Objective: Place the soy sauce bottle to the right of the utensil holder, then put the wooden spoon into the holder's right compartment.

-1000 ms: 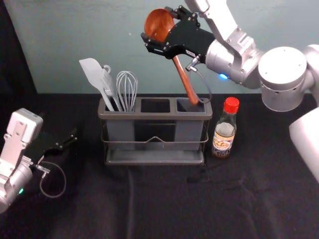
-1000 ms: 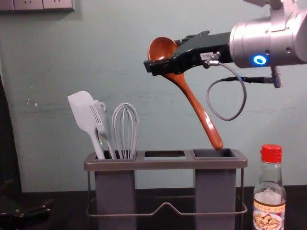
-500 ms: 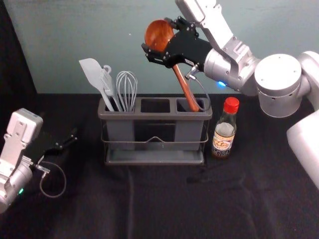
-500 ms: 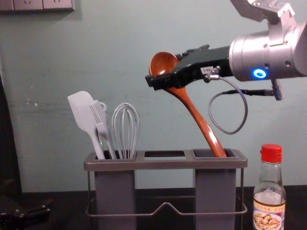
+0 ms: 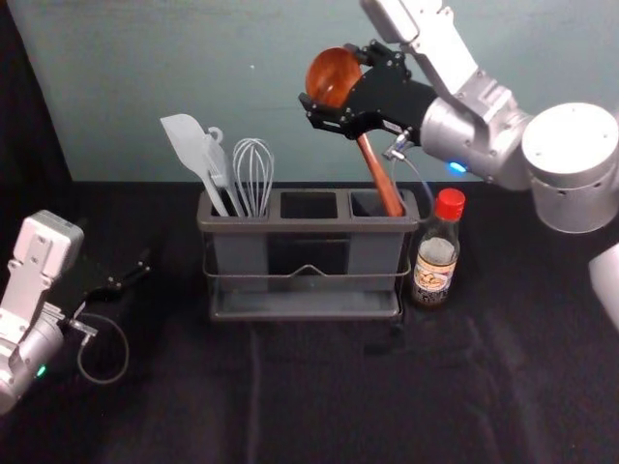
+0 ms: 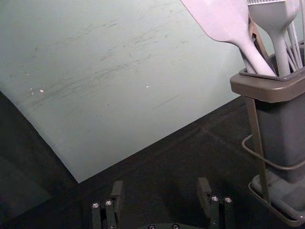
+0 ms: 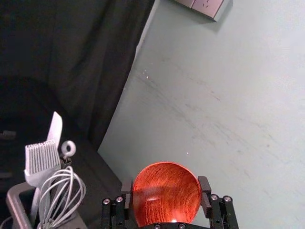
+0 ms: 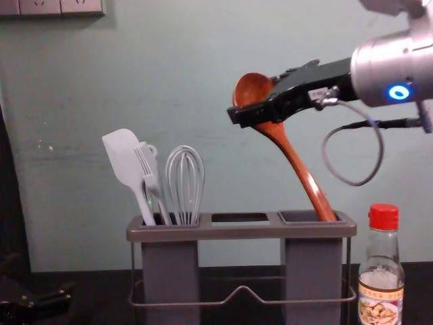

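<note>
1. One broad black tablecloth [image 5: 338, 406] runs from the wall [image 5: 242, 48] toward the robot, with open room in front of the holder and between it and the left gripper.
2. Utensil holder [image 5: 308, 226]: it stands near the cloth's back edge, its long side across the robot's front.
3. Left gripper [image 5: 143, 268]: parked low at the robot's left, well apart from the holder, its fingers [image 6: 117, 195] spread wide.
4. Right gripper [image 5: 327, 75]: above the holder, reaching in from the robot's right, narrowed around the wooden spoon's bowl with one finger on either side.
5. Wooden spoon [image 5: 377, 169]: bowl up, handle slanting steeply down toward the robot's right. The handle's end is at the mouth of the right compartment [image 5: 372, 253]; how deep it sits, I can't fairly say.
6. Soy sauce bottle [image 5: 435, 261]: upright, red cap on top, just beside the holder's right end.
7. Spatula [image 5: 184, 140], whisk [image 5: 253, 174] and brush [image 8: 150, 181]: heads up in the left compartment [image 5: 242, 256].
</note>
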